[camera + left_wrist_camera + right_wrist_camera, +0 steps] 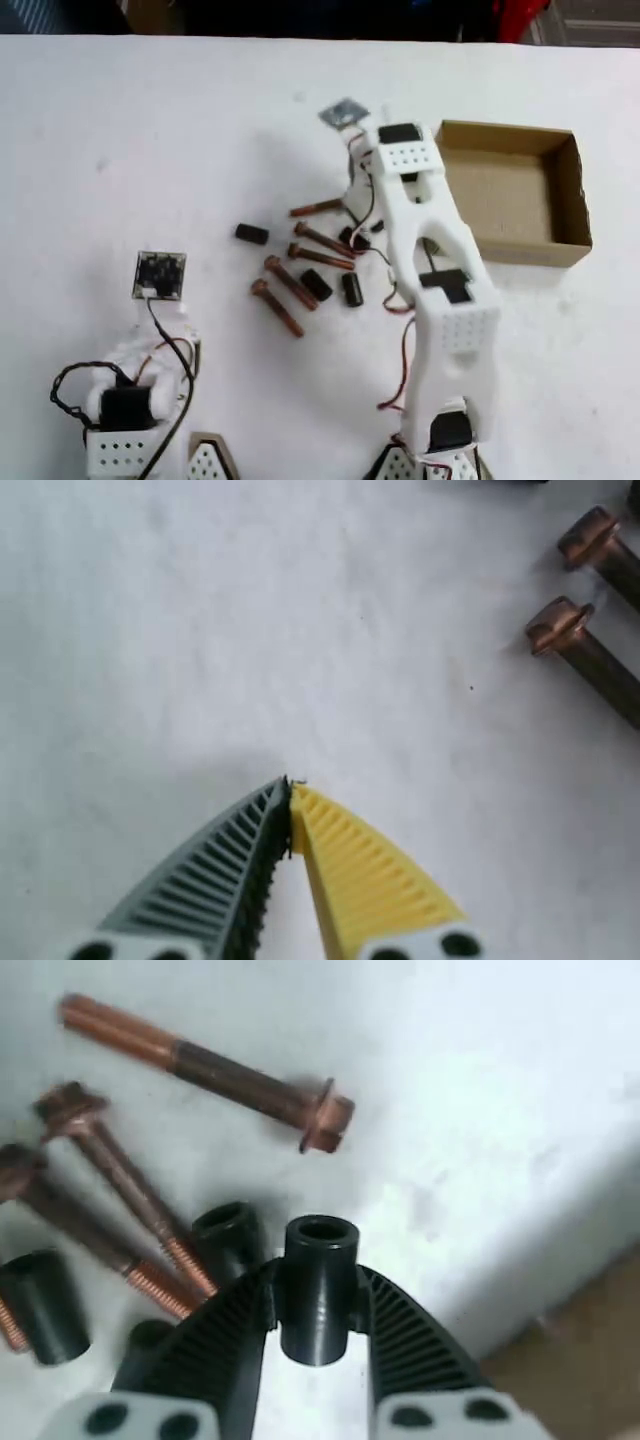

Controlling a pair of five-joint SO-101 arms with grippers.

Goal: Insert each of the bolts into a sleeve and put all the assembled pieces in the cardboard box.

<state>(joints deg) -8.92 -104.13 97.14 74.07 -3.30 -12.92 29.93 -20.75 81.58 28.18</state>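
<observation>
Left jaws, nearest, closed tip to tip over bare tabletop (200,630), with two bolt heads (560,625) just beyond in the left wrist view. Right jaws, farther out, clamped on an upright black sleeve (320,1290) in the right wrist view. The high view adds five loose bolts (290,282), scattered sleeves (316,285) and, farthest, the cardboard box (530,250).
</observation>
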